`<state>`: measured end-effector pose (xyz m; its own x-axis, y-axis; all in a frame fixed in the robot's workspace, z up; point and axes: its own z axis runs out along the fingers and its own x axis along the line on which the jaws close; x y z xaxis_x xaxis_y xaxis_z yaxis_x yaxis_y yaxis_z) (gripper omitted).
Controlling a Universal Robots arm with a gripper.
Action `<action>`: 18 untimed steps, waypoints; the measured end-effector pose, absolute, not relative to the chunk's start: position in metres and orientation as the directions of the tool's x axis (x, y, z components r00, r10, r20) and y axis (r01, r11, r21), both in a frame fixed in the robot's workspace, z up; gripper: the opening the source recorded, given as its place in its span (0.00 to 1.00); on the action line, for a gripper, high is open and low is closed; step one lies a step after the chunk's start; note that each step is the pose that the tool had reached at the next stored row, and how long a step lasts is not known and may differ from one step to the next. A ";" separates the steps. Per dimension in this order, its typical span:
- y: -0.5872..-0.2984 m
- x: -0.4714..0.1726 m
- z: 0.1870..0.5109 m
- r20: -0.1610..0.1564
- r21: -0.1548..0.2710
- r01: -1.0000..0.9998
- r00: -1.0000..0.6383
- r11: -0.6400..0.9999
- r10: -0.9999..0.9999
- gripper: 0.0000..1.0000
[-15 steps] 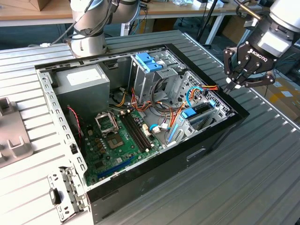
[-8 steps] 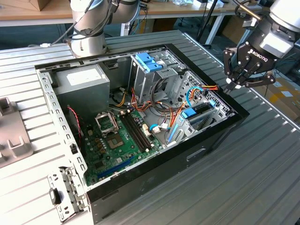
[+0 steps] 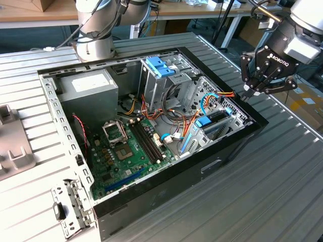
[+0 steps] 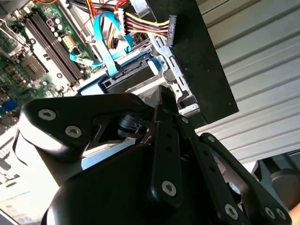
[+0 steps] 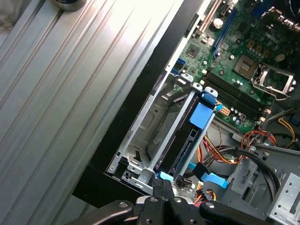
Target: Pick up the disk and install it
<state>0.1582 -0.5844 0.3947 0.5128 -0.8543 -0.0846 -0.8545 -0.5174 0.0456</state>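
Observation:
The disk (image 3: pixel 211 122) stands on edge in a metal bay at the corner of the open computer case on the exterior view's right. It is dark, with bright blue side rails and a blue tab. In both wrist views the disk (image 5: pixel 187 140) (image 4: pixel 129 75) sits seated in that bay, with a blue data cable and coloured power wires by its end. My gripper (image 3: pixel 247 96) hovers just above the case's rim beside the bay. Its fingers are shut with nothing between them, and the tips (image 5: pixel 161 185) (image 4: pixel 161 96) are close over the disk's cabled end.
The case holds a green motherboard (image 3: pixel 126 151), a grey power-supply box (image 3: pixel 88 88) and a drive cage with a pale blue latch (image 3: pixel 160 66). Loose cables (image 3: pixel 176 108) run across the middle. The black case wall (image 3: pixel 227 151) stands on a ribbed metal table (image 3: pixel 262 196). A grey fixture (image 3: pixel 12 146) lies at the left.

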 end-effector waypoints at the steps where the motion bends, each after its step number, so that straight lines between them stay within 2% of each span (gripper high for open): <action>1: -0.584 0.158 0.395 -0.085 0.046 -0.849 0.522 -0.527 -0.849 0.11; 18: -0.584 0.158 0.395 -0.085 0.046 -0.727 0.680 -0.685 -0.728 0.11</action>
<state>0.1582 -0.5844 0.3947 0.6802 -0.7281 -0.0846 -0.7273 -0.6848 0.0456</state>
